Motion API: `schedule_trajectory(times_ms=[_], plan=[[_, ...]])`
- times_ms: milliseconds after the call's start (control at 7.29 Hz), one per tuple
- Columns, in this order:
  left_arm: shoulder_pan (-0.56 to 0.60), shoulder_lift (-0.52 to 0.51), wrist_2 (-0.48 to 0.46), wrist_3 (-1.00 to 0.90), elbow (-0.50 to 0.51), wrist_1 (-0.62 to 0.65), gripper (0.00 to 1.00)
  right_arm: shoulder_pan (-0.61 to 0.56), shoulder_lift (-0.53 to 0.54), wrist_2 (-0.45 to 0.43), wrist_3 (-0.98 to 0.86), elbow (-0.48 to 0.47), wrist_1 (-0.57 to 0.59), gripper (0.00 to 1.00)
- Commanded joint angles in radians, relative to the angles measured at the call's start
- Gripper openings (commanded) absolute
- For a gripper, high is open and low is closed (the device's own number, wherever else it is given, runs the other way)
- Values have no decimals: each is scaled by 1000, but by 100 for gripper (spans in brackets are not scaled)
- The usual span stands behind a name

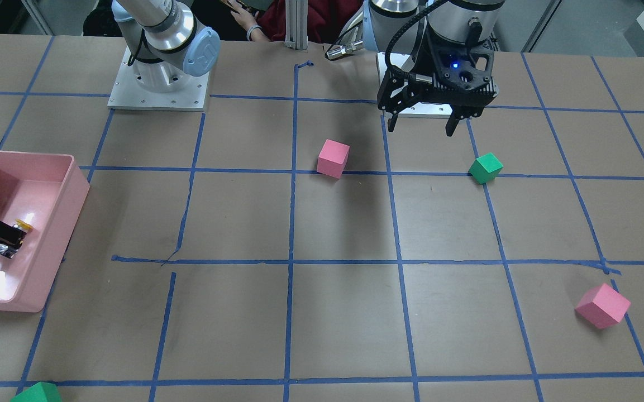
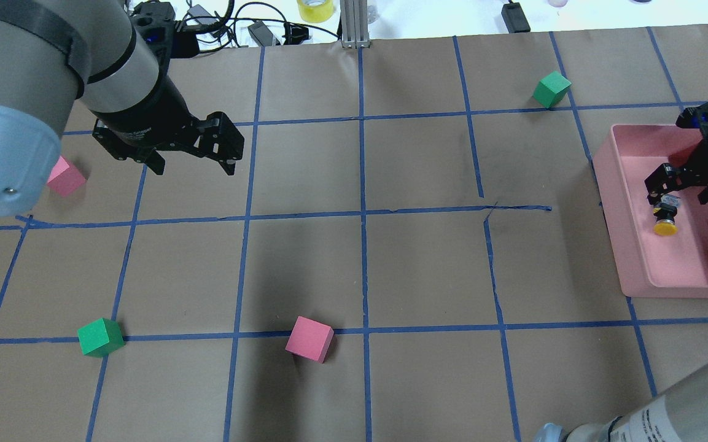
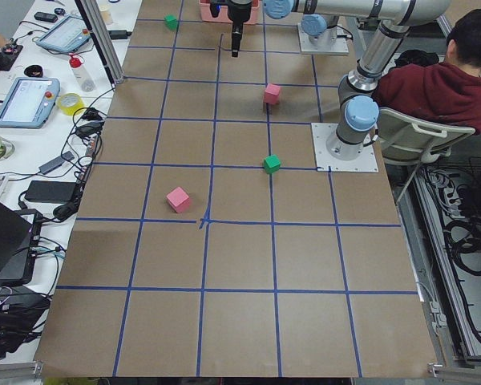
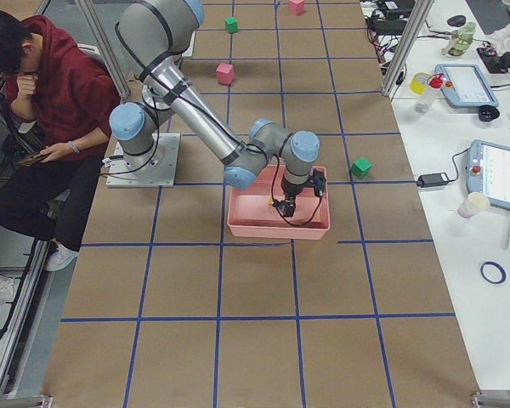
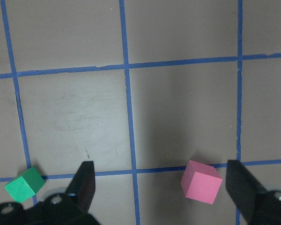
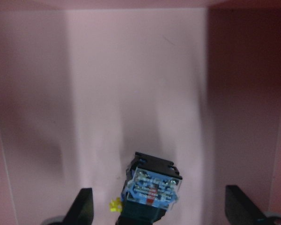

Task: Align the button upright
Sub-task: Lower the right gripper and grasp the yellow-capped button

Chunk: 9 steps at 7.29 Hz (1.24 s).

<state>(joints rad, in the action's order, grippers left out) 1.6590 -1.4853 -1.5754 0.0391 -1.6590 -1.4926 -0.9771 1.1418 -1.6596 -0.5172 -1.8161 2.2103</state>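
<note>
While the right gripper (image 6: 159,189) hangs unclenched astride the button (image 2: 665,220), at six o'clock in its wrist view inside the pink bin (image 2: 614,202), the grasp looks pending: pinch the black body, then swing the cap upward. Idle, the left gripper (image 2: 194,169) is released.

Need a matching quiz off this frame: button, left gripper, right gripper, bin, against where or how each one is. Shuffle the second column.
Things:
1. button
2. left gripper
3. right gripper
4. bin

Place or state:
A. open, reaching down into the bin
B. pink, standing on the table on the robot's right
C. open, above the table, far from the bin
D. yellow cap, inside the bin, not gripped

Pairs: 1-D, 2-C, 3-A, 4-B
</note>
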Motion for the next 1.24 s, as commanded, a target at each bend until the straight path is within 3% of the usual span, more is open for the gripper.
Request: schedule_trajectory(times_ms=[0,137,275,412,549,686,961,1098], plan=[[1,8,-8,1,-4,-2,100,0,-13,-35,-4,-3,5,100],[1,7,-5,1,-4,-2,100,0,-14,-38,-3,-11,3,91],[1,7,-3,-1,-4,-2,100,0,-20,-42,-1,-14,3,71],[1,7,-5,-1,-4,-2,100,0,-23,-42,-1,-14,2,60],[1,7,-3,1,-4,0,100,0,-22,-43,8,-14,-4,36],[1,7,-3,1,-4,0,100,0,-17,-39,15,-11,-12,0],[1,7,0,-1,-4,0,100,0,-5,-46,-1,12,-55,0],[1,7,0,-1,-4,0,100,0,48,-34,8,38,-154,0]])
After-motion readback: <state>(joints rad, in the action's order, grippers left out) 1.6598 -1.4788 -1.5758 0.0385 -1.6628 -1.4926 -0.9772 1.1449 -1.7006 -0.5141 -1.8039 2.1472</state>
